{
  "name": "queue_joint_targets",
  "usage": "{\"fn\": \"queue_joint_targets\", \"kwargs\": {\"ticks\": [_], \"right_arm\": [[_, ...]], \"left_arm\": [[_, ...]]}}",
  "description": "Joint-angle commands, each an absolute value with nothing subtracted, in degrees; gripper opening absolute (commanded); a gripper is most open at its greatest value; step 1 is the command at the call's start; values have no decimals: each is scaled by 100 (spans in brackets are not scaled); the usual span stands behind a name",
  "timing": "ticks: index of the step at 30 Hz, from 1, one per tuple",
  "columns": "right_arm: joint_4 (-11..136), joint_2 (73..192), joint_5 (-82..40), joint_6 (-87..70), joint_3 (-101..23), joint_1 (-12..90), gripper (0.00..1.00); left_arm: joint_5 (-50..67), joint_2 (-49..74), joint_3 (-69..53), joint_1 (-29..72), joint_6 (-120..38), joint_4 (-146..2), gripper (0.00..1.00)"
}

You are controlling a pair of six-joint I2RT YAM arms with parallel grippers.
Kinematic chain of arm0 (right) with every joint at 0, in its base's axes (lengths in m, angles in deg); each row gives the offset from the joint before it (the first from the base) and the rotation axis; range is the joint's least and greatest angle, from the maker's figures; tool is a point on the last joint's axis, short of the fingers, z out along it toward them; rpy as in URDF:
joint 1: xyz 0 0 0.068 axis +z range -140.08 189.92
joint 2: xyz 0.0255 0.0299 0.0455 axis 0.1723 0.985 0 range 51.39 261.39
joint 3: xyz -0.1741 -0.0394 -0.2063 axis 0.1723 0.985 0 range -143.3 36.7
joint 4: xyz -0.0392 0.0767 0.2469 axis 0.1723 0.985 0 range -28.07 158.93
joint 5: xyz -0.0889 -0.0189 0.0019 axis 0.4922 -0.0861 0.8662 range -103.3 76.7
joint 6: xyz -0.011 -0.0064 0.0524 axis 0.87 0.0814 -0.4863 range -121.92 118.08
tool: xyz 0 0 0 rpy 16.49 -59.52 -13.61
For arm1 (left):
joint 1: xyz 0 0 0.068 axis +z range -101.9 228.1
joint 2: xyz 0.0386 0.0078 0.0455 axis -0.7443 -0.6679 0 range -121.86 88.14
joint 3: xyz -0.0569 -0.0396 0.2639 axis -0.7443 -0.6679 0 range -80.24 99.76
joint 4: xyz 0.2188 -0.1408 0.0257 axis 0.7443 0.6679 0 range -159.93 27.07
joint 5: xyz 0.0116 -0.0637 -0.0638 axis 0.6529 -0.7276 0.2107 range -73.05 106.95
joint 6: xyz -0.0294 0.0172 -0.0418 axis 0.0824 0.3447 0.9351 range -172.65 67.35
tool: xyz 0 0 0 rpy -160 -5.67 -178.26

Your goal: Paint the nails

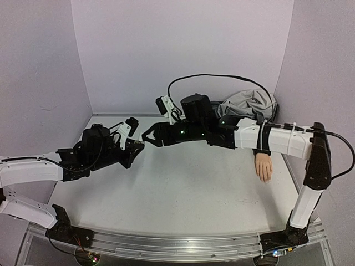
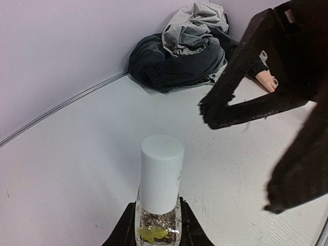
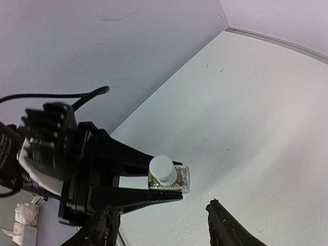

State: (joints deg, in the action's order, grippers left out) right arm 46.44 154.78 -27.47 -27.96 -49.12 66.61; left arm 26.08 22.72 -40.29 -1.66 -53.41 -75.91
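On the matte white table (image 1: 183, 194), the crumpled grey jacket (image 1: 247, 104) sits upper right. Below it the peach mannequin hand (image 1: 264, 165) lies at the right edge, fingers pointing down-frame, its nails (image 1: 265, 176) too small to read. Well left, at centre, the left gripper (image 1: 135, 146) clamps the clear glittery bottle (image 2: 156, 225). The right gripper (image 1: 147, 137), jaws spread, faces its smooth white cap (image 2: 162, 171).

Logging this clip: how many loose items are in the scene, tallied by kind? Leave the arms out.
White-capped bottle: 1
Mannequin hand: 1
Crumpled grey jacket: 1
Total: 3
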Motion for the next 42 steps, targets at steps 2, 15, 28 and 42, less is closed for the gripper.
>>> {"fn": "queue_joint_targets", "kwargs": {"ticks": [2,15,28,42], "right_arm": [[4409,15859,-2847,-3161,-5575,6717,53],[4409,16292,-2913,-3269,-5843,6722,33],[4274,15535,-5750,-882,-4643,6619,0],[4283,14544,-6126,-611,-3387,6670,5]], "left_arm": [[2730,2171,-3843,-242,-5458,-7804,0],[2620,2173,-3840,-270,-5424,-7810,0],[-1790,2405,-3722,174,-5380,-7889,0],[-3571,1740,-3279,433,-4870,-7897,0]]}}
